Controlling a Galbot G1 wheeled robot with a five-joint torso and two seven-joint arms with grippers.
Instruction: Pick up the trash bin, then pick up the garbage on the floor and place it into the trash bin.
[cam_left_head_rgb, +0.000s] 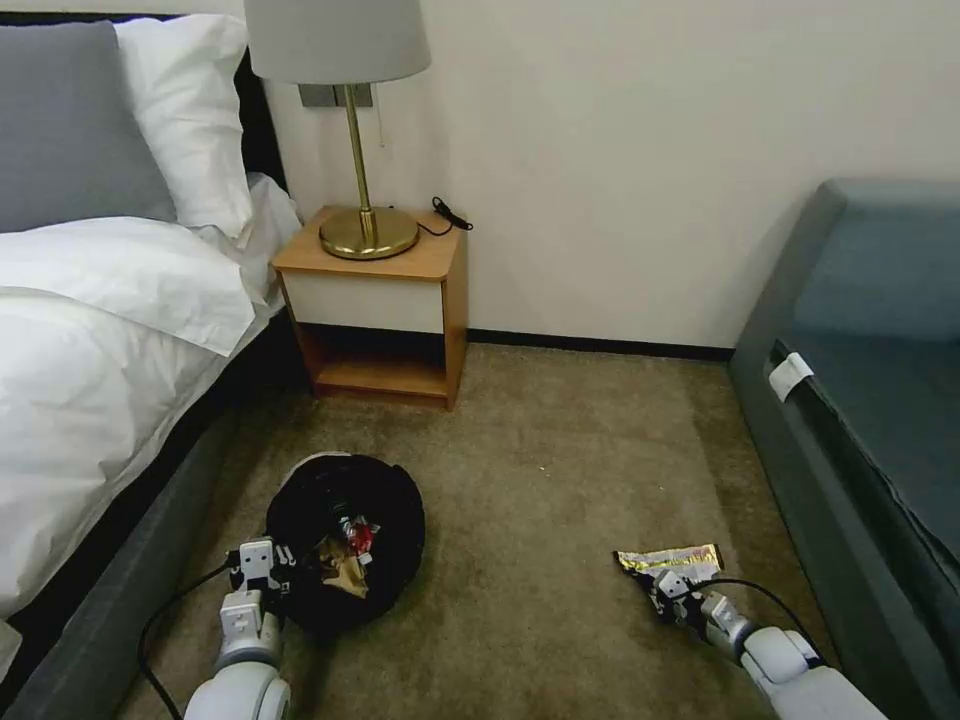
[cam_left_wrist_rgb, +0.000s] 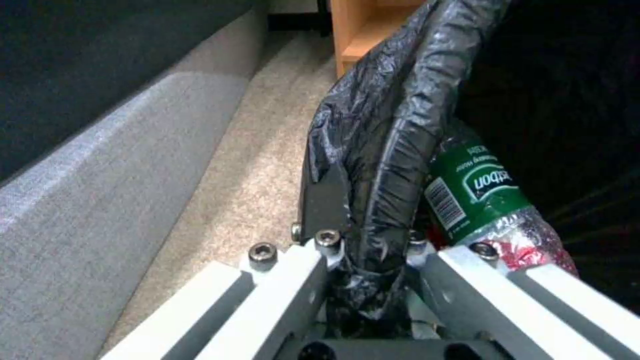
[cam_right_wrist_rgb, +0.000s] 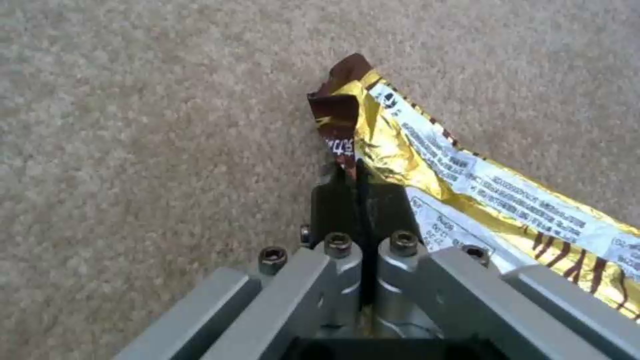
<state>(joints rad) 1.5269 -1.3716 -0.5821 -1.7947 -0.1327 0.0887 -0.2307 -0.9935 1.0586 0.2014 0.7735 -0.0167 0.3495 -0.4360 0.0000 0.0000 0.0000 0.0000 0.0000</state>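
My left gripper was clamped on the bag-lined rim of the trash bin, which sat on the carpet between the bed frame and the open floor, in front of the nightstand. In the left wrist view the black liner was pinched between my fingers, with the green-labelled bottle lying just inside the rim beside something red. A brown paper bag and a red packet also lay in the bin.

My right gripper was well to the right of the bin, down at the carpet, its fingers drawn together on the near corner of the gold-white wrapper, the last piece outside the bin. The hold looked thin, just a crumpled foil tip, so I judged the lift should be straight up and slow, without dragging the foil across the pile, then level over to the bin's mouth before letting go well inside the rim.

Between wrapper and bin the carpet lay bare, so the carry had room. The sofa stood close on the far side of the wrapper, leaving my right elbow little swing that way. The bed frame ran just beside the bin.
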